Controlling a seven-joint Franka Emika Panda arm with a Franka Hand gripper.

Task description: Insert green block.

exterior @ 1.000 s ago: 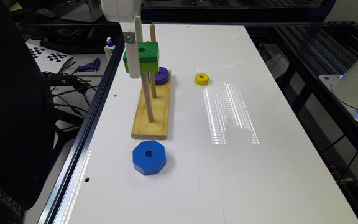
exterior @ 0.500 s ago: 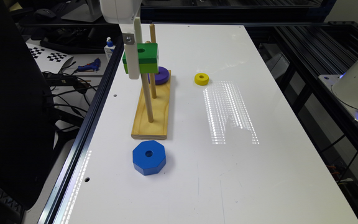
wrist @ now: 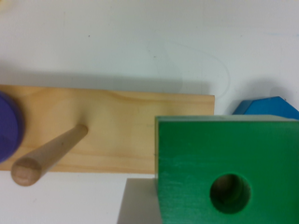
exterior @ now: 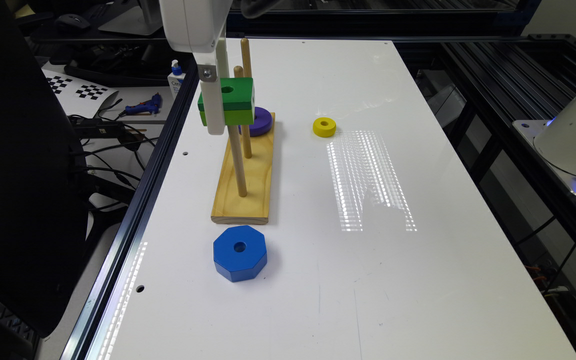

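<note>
Green block (exterior: 228, 101) is sitting high on the nearest peg (exterior: 238, 150) of the wooden base (exterior: 244, 185), peg showing through its hole, the gripper (exterior: 214, 107) clamping its sides.

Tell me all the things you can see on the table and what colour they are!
green block: one, dark green top with lime sides, held up in the air on the nearest peg, peg top visible inside its hole
wooden base: one, pale wood, on the white table
pegs: three seen standing, pale wood, upright on the base
purple ring: one, purple, at the far end of the base
yellow ring: one, yellow, on the table at the exterior view's right of the base
blue octagon: one, blue, on the table just in front of the base
gripper: one, white, holding the green block
</note>
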